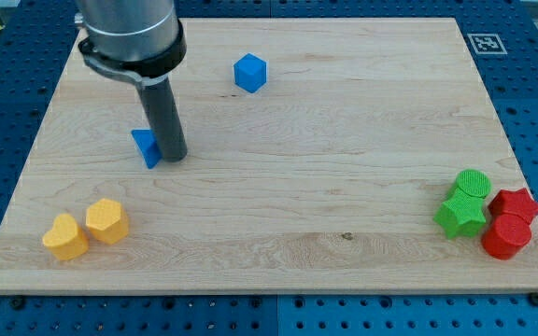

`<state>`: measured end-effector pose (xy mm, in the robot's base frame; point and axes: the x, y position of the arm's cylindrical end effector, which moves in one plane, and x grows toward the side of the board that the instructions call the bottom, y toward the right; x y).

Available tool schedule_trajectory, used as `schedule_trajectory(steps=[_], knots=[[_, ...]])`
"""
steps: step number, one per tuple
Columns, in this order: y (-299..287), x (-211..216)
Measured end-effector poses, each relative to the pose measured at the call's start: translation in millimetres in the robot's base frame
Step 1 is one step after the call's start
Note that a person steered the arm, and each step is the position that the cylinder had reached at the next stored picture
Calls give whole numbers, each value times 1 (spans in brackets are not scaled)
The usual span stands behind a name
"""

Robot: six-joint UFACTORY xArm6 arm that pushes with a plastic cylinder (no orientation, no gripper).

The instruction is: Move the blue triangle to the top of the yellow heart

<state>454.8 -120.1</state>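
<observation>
The blue triangle [145,147] lies on the wooden board [278,159] at the left of the middle, partly hidden by my rod. My tip [175,157] rests on the board right against the triangle's right side. The yellow heart [65,236] sits near the board's bottom left corner, well below and left of the triangle. A yellow hexagon [107,219] touches the heart's right side.
A blue hexagon-like block [249,72] sits near the top, right of my rod. At the bottom right stand a green cylinder [473,183], a green star [460,214], a red star [517,202] and a red cylinder [505,235], bunched together.
</observation>
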Motion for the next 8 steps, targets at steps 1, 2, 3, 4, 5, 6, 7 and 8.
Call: schedule_trajectory(steps=[1,2,3,4,5,6,7,8], knots=[[0,-14],[-6,-14],[-19,-19],[-31,-19],[-43,-19],[-52,-19],[-66,-19],[-80,-19]])
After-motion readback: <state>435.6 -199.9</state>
